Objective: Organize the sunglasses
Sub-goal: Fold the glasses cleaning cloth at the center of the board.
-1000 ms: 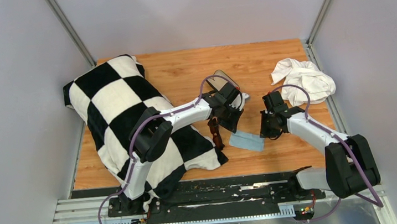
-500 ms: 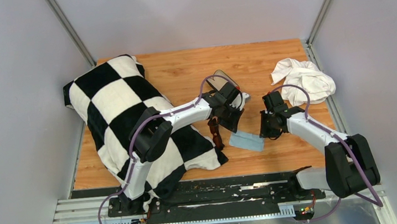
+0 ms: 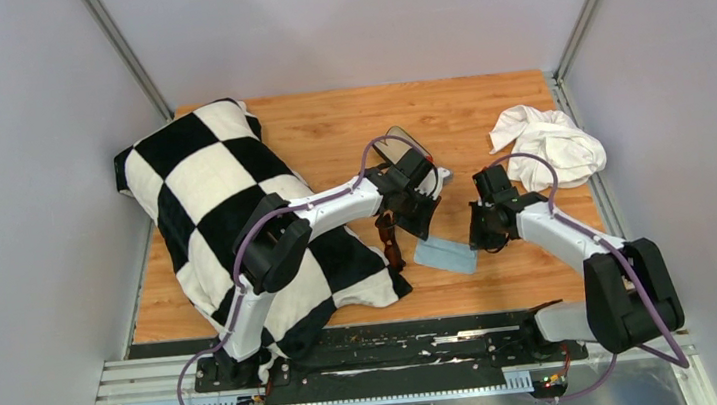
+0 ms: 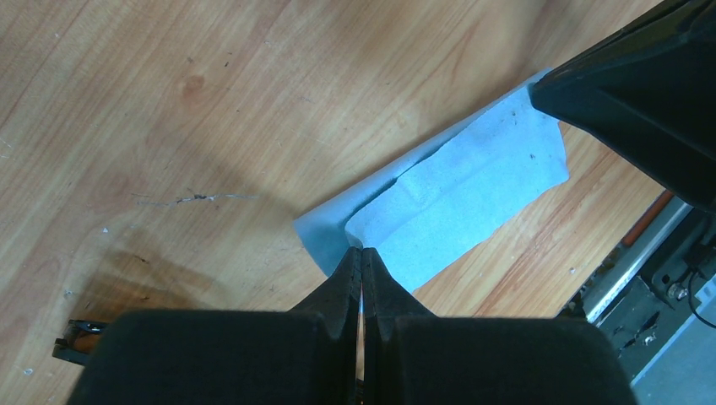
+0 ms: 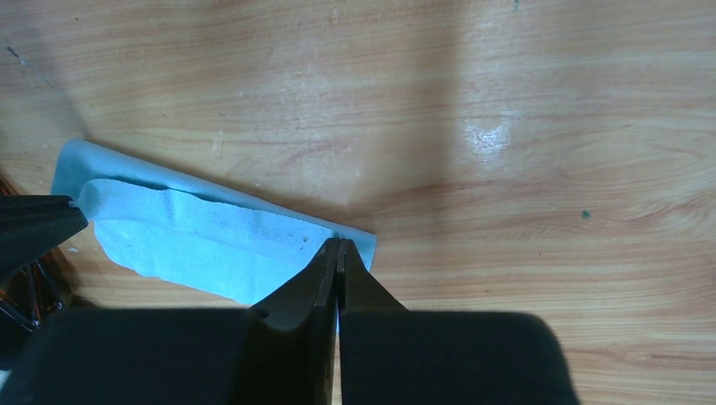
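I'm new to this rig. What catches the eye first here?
A big black-and-white checkered blanket covers the table's left side. At centre, the left gripper and right gripper, both shut, meet opposite ends of a light blue cloth, the sunglasses lying beside it.

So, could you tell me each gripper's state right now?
Left gripper: closed at the small light blue cloth's edge.
Right gripper: closed on its corner.

We've got white links on the left arm (image 3: 333, 206) and right arm (image 3: 556, 229), chunky black joints (image 3: 274, 247), purple cables (image 3: 366, 156) looping alongside, and matte black fingers (image 4: 342, 291) tapering to points.
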Robot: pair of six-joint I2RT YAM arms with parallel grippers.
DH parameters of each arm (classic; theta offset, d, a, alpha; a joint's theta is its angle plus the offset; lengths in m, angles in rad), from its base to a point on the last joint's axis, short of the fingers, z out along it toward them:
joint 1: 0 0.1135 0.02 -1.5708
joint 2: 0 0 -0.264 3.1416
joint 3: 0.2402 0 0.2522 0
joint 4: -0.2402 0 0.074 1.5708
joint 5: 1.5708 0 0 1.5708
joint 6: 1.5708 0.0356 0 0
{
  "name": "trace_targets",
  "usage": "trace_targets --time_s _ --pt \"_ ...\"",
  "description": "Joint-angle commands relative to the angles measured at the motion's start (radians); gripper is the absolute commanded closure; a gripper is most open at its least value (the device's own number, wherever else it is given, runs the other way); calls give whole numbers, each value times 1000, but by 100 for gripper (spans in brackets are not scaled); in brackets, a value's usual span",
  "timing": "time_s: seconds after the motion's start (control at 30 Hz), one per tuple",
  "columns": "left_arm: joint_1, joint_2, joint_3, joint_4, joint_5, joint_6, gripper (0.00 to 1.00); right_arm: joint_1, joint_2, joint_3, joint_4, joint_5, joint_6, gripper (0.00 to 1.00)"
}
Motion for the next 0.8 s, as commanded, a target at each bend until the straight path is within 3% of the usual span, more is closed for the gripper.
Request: trace_targets --time_s 0.0,0.77 --pt "-6 -11 23 -7 15 -4 100 13 -33 9 -11 24 -2 100" --pt "-17 -66 -79 24 26 -33 100 16 -122 -83 -42 -37 -12 100"
